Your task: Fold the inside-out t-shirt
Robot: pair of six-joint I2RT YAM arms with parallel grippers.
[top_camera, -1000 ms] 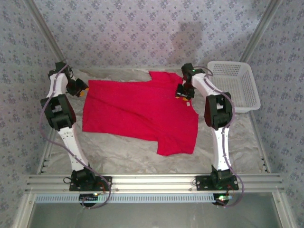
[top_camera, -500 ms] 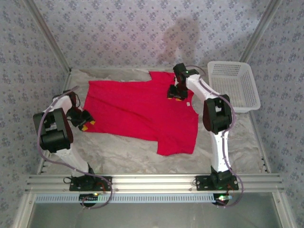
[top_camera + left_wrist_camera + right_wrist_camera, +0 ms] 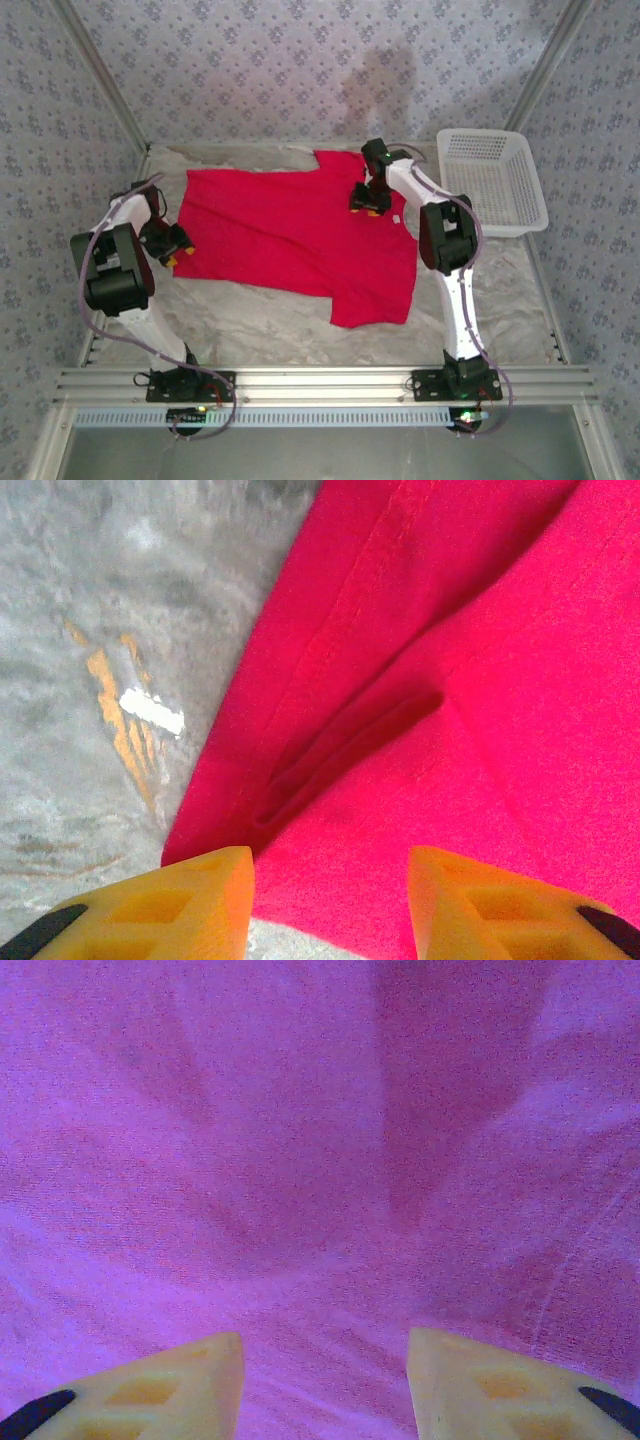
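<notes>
**Task item.** The inside-out t-shirt (image 3: 300, 230) lies spread out and mostly flat on the crinkled grey table cover (image 3: 260, 325), in the middle of the work area. Its red fabric reaches from just beside the left gripper (image 3: 172, 250) across to the right arm. One lobe points to the far side and another extends toward the near rail. The white basket (image 3: 495, 185) stands at the far right corner, apart from the shirt.

**Left gripper.** In the top view it sits low at the shirt's left border. In the left wrist view, the left gripper (image 3: 330, 880) has its two yellow fingers (image 3: 200, 900) spread apart with nothing between them. A stitched hem (image 3: 340, 630) of the t-shirt (image 3: 470, 680) runs diagonally ahead of the fingers, with a shallow crease beside it. The hem's corner ends just in front of the left finger. Grey cover (image 3: 90, 600) shows to the left of the hem, bearing orange streaks and a small white fleck (image 3: 150, 710).

**Right gripper.** In the top view, the right gripper (image 3: 368, 203) is over the shirt's upper right part, near the far lobe. In the right wrist view, the right gripper (image 3: 325, 1360) also has its fingers (image 3: 480, 1380) spread, gripping nothing. The fabric (image 3: 320, 1160) directly below them looks magenta in this camera and carries soft wrinkles fanning out from the gap. Whether the fingertips touch the cloth cannot be determined.
</notes>
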